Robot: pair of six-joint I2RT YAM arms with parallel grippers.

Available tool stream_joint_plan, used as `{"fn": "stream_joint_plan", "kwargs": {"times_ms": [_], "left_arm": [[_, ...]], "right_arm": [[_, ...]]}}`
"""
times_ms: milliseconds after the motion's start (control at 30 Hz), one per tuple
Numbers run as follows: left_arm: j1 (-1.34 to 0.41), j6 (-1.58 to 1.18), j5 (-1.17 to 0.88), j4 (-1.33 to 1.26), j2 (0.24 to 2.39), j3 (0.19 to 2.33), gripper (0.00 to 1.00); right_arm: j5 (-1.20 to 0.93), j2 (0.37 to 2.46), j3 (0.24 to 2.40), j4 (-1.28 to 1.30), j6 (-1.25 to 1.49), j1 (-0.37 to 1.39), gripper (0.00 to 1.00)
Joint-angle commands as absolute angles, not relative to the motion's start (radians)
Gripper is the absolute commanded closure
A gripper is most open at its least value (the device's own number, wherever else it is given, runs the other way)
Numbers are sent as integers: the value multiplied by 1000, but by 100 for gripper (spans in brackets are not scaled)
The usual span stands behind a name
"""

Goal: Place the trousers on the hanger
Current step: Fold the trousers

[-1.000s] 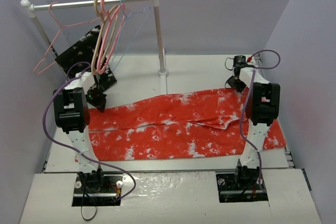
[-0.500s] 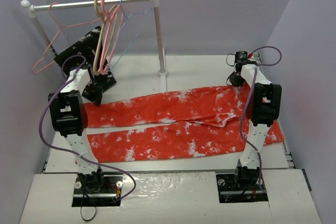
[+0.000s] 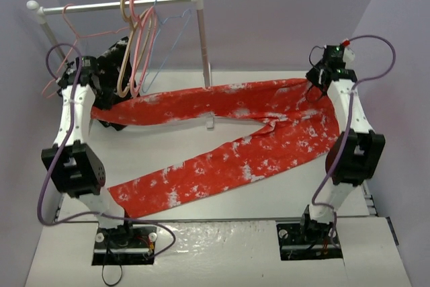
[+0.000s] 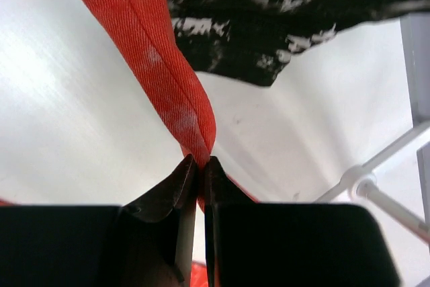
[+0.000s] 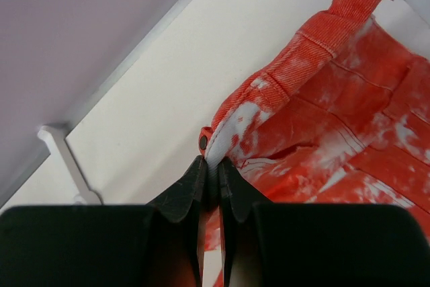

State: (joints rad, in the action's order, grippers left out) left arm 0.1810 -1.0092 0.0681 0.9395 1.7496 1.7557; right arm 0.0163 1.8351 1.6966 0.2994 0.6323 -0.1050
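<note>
Left arm (image 3: 72,115) and right arm (image 3: 351,109) both stretched toward the far side, wrists high, well apart. Left gripper (image 4: 200,160) clamped tight on trousers (image 3: 255,109) edge; right gripper (image 5: 210,162) same, jaws almost touching.

1 trousers (image 3: 269,109), 1 black garment (image 3: 111,58), 1 rail (image 3: 94,6). Four on it: blue wire hanger (image 3: 181,31), pink wire hanger (image 3: 75,26), thick pink hanger (image 3: 149,38), beige hanger (image 3: 123,65).

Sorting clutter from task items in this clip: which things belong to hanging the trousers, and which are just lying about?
Job: trousers, blue wire hanger, left gripper and right gripper, each shut on the trousers.
Lying about: black speckled garment, thin pink hanger, thick pink hanger, beige hanger.
</note>
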Motion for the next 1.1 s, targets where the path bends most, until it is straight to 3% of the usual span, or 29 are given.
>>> {"fn": "stream_joint_plan", "kwargs": {"times_ms": [0,367,633,833,1067], "left_arm": [[194,-966,54,843,1510,1564,100],[158,-876,-32,786,1020,1091,100],[109,-878,-18,767,932,942,100],[112,-862,-32,672,1111,1077,100],[117,-847,-22,628,1347,1441,100]], "right_arm": [[-33,1609,1516,159,664,-185,100],[-50,1407,1132,41,621,-324,100],[-19,1355,952,24,680,-342,100],[-109,1516,1181,11,651,-325,100],[-201,1800,1645,12,598,-231,100]]}}
